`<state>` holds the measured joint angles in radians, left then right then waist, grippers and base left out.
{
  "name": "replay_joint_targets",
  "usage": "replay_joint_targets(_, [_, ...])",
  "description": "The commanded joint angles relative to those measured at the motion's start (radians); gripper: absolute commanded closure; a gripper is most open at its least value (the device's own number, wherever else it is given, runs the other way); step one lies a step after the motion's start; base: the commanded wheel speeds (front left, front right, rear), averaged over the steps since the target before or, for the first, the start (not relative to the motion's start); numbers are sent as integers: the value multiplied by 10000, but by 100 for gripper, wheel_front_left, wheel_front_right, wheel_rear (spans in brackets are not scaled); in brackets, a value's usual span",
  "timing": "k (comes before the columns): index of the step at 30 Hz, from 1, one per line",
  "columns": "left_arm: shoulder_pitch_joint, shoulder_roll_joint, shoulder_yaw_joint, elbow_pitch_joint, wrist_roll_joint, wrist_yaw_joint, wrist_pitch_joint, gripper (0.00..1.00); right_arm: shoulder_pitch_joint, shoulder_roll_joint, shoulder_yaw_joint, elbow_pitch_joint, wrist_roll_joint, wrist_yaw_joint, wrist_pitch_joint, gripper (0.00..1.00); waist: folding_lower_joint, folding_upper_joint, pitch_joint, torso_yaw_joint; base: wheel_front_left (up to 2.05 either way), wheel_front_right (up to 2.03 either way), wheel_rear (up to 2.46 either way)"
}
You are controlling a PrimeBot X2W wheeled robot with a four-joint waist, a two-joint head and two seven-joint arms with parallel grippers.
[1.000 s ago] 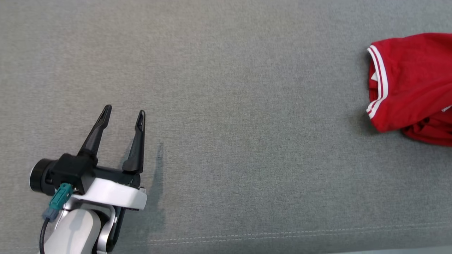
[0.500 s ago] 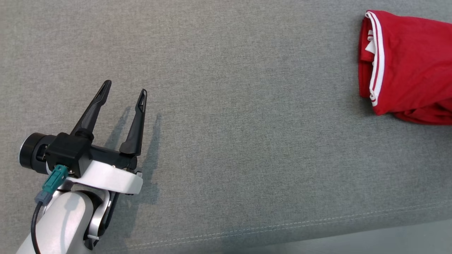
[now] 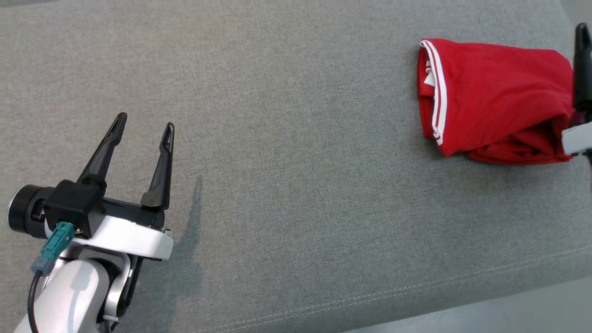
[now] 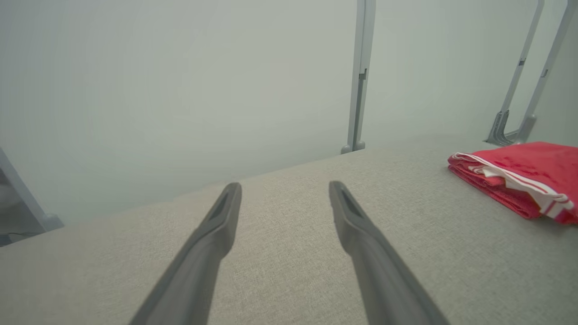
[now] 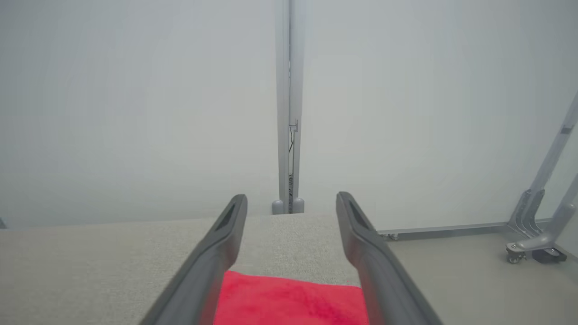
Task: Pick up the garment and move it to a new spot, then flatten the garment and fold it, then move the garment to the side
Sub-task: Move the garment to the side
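Right gripper [image 5: 291, 197]: fingers spread wide, nothing clamped. Through the gap, low and close in, we see the red garment [image 5: 289, 302], so it sits directly under and just ahead of this gripper. In the head view one of its fingers [image 3: 582, 69] stands at the garment's right-hand end, with the pale wrist housing over the near right corner. We can't tell whether it touches the cloth.

The garment is a compact bundle. Its long axis runs crosswise to the right fingers, not along them. The bunched, rumpled end is the one at the right gripper. The end with the white-striped trim [image 3: 437, 92] points away, toward the left arm.

Left gripper [image 3: 144, 121]: also wide, empty, over bare grey fabric surface [image 3: 296, 185]. From it the garment lies well apart, off to its right and slightly ahead. In the left wrist view the garment sits at the far right edge, trim end facing us.

Our read:
- The right arm is clearly the nearer one, but it has just let go of the garment and is drawing back open. The left arm would need a long reach across.
- With the fingers square to the long axis, a descent and pinch would catch the bunched end. Layers there look loose, so we would risk lifting only the top ply and dragging the rest.
- The stitched seam [image 3: 370, 296] marks the near edge behind both grippers.
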<state>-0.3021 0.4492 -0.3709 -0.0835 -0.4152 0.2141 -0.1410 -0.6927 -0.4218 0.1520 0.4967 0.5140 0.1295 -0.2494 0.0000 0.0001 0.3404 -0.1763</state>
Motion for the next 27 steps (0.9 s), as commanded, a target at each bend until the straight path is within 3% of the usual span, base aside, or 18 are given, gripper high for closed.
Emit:
replay_joint_targets(1, [-73, 261, 491, -276, -100, 144, -2, 0, 702, 94, 57, -1028, -329, 12, -120, 0, 0, -1, -222, 237, 0, 0, 0])
replay_joint_targets(8, [246, 159, 643, -164, -303, 298, -213, 0, 2184, 1005, 260, -3522, -1052, 12, -30, 0, 0, -1, -652, 1062, 0, 0, 0])
replay_joint_targets(13, [556, 10, 760, -25, -479, 414, -472, 0, 3102, 1561, 349, -4638, -1575, 12, 330, 0, 0, -1, -964, 1847, 0, 0, 0])
replay_joint_targets(19, [937, -133, 815, 356, -741, 293, -747, 0, 4281, 2062, -1, -5011, -2192, 12, 452, 0, 0, -1, -1544, 2547, 0, 0, 0])
replay_joint_targets(27, [1547, -203, 798, 698, -951, 105, -945, 0, 5629, 2622, -348, -4561, -2431, 12, 390, 0, 0, -1, -2359, 2689, 0, 0, 0])
